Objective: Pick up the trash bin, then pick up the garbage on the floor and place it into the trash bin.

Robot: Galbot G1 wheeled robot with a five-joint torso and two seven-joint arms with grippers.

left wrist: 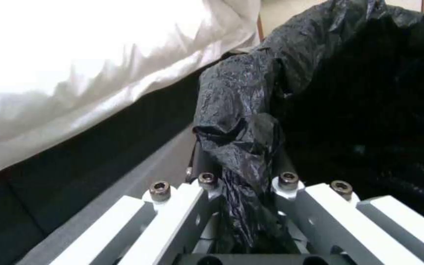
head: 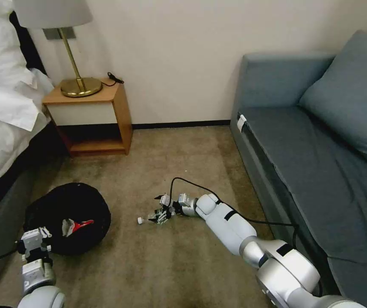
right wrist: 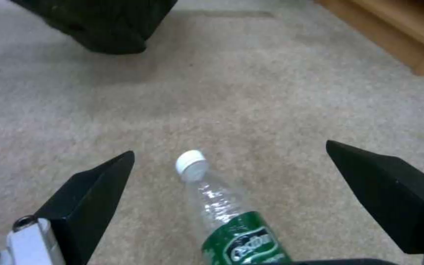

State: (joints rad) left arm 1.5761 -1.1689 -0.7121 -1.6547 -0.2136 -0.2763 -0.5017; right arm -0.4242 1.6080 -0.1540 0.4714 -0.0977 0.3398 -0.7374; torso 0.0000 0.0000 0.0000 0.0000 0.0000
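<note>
Lying between the spread fingers of the right pincer [right wrist: 229,191]: clear plastic bottle with green label [right wrist: 232,224] on beige carpet [right wrist: 251,92], long axis pointing forward, white cap away. Left pincer [left wrist: 244,206] clamped on black-lined round trash bin [head: 68,216] beside the bed [head: 4,128].

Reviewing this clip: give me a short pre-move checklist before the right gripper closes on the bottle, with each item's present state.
1. Right gripper open: ok, fingers spread.
2. Bottle between the fingers: ok, lying on the carpet, white cap pointing away.
3. Fingers touching the bottle: not ok, gaps on both sides.
4. Left gripper clamped on the trash bin bag rim: ok.
5. Bin opening unobstructed: ok.
6. Bin off the floor: cannot tell.
</note>
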